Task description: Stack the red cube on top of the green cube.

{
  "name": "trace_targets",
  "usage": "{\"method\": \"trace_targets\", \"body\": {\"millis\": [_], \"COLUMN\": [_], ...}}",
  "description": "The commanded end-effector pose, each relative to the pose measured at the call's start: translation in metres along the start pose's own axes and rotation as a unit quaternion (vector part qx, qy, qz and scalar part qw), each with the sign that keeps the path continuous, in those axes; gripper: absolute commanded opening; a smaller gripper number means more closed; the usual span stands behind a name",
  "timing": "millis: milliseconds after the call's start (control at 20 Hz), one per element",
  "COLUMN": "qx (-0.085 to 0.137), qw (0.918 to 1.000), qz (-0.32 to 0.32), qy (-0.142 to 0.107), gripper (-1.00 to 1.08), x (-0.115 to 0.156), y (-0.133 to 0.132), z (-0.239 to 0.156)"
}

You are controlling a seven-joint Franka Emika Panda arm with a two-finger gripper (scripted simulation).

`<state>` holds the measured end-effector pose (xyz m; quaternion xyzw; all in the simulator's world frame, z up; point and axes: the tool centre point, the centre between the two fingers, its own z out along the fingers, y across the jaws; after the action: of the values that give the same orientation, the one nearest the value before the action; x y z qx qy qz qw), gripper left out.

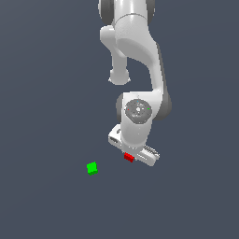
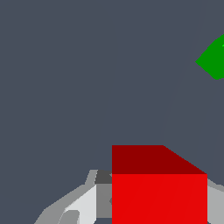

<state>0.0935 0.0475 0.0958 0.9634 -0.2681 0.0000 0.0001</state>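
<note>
The red cube sits under the white hand of my gripper, between its fingers. In the wrist view the red cube fills the space between the two grey fingers, which stand close against its sides. The green cube lies on the dark floor to the exterior view's left of the gripper, a short way off and apart from it. It also shows in the wrist view, cut by the picture's edge. I cannot tell whether the red cube rests on the floor or is lifted.
The white arm reaches down from the top of the exterior view. The floor is a plain dark grey surface with no other objects in view.
</note>
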Motion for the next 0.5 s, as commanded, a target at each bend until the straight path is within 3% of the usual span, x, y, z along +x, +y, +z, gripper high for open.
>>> {"method": "trace_targets", "body": {"millis": [0,450], "qx": [0.000,0.000], "qw": [1.0000,1.0000], "qz": [0.000,0.000], "qy": [0.000,0.000], "gripper": [-1.00,-1.00], "x": [0.019,0.084], "y": [0.023,0.094], "z": [0.006,0.025]}}
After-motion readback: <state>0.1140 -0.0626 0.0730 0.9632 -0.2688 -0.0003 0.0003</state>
